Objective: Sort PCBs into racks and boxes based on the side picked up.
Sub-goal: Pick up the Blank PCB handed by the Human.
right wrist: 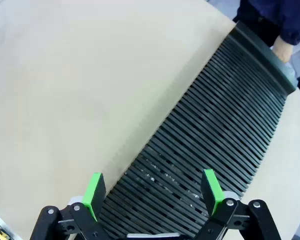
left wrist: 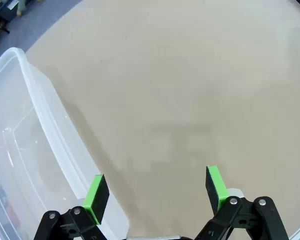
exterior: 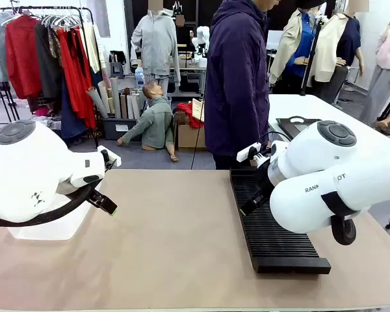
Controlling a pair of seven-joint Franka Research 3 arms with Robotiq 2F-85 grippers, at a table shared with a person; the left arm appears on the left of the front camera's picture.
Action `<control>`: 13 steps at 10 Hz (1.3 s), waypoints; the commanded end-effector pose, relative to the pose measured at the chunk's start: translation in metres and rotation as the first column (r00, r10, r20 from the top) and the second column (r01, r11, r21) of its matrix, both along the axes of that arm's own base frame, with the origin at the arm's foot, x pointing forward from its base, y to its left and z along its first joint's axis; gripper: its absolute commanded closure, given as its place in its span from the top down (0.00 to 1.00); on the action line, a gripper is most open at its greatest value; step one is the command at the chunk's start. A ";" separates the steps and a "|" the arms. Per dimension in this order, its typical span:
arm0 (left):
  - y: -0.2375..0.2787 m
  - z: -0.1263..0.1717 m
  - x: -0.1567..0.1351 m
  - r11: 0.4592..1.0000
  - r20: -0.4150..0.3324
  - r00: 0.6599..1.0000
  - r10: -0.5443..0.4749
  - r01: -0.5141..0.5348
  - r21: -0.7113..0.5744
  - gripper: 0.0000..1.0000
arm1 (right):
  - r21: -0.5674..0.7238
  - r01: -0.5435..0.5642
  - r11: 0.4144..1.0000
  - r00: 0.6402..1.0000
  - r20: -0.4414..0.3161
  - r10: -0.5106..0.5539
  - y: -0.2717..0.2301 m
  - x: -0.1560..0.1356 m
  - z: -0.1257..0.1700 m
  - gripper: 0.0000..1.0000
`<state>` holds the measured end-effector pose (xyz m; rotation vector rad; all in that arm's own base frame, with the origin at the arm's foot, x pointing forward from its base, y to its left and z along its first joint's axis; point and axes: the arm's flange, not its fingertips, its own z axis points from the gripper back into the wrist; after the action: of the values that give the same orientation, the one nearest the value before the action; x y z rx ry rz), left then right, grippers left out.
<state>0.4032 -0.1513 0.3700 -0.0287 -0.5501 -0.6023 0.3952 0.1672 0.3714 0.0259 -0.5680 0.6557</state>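
No PCBs are in view. The long black ribbed rack [exterior: 273,227] lies on the right half of the table, and in the right wrist view the rack [right wrist: 215,130] has nothing in its slots. My right gripper [right wrist: 152,191] hovers open over its middle with nothing between the green pads [right wrist: 211,189]; from the front the right gripper [exterior: 250,205] hangs at the rack's left edge. The clear box [exterior: 52,231] stands at the table's left. My left gripper [left wrist: 156,192] is open and holds nothing, just beside the box's rim [left wrist: 45,100]. From the front the left gripper [exterior: 104,201] points down toward the table.
A person in a dark hoodie [exterior: 237,78] stands at the far side behind the rack, one hand [right wrist: 280,49] near its far end. A shallow dark tray [exterior: 299,127] sits on a white table behind. Bare tan tabletop [exterior: 175,240] lies between box and rack.
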 end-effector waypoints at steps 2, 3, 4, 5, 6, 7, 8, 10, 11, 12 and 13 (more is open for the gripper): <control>0.000 0.000 0.000 1.000 0.000 1.000 0.000 0.000 0.000 1.00 | 0.000 0.000 1.000 1.000 0.000 0.000 0.000 0.000 0.000 1.00; 0.000 0.000 0.000 1.000 0.000 1.000 0.000 0.000 0.000 1.00 | 0.000 0.000 1.000 1.000 0.000 0.000 0.000 0.000 0.000 1.00; 0.000 0.000 0.000 1.000 0.000 1.000 0.000 0.000 0.000 1.00 | 0.000 0.000 1.000 1.000 0.000 0.000 0.000 0.000 0.000 1.00; 0.000 0.000 0.000 1.000 0.000 1.000 0.000 0.000 0.000 1.00 | 0.000 0.000 1.000 1.000 0.000 0.000 0.000 0.000 0.000 1.00; 0.000 0.000 0.000 1.000 0.000 1.000 0.000 0.000 0.000 1.00 | 0.000 0.000 1.000 1.000 0.000 0.000 0.000 0.000 0.000 1.00; 0.000 0.000 0.000 1.000 0.000 1.000 0.000 0.000 0.000 1.00 | 0.000 0.000 1.000 1.000 0.000 0.000 0.000 0.000 0.000 1.00; 0.000 0.000 0.000 1.000 0.000 1.000 0.000 0.000 0.000 1.00 | 0.000 0.000 1.000 1.000 0.000 0.000 0.000 0.000 0.000 1.00; 0.000 0.000 0.000 1.000 0.000 1.000 0.000 0.000 0.000 1.00 | 0.000 0.000 1.000 1.000 0.000 0.000 0.000 0.000 0.000 1.00; 0.000 0.000 0.000 1.000 0.000 1.000 0.000 0.000 0.000 1.00 | 0.000 0.000 1.000 1.000 0.000 0.000 0.000 0.000 0.000 1.00; 0.000 0.000 0.000 1.000 0.000 1.000 0.000 0.000 0.000 1.00 | 0.000 0.000 1.000 1.000 0.000 0.000 0.000 0.000 0.000 1.00; 0.000 0.000 0.000 1.000 0.000 1.000 0.000 0.000 0.000 1.00 | -0.001 0.000 1.000 1.000 0.000 0.000 0.000 0.000 0.000 1.00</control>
<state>0.4032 -0.1513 0.3700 -0.0287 -0.5501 -0.6022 0.3951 0.1673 0.3713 0.0255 -0.5680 0.6563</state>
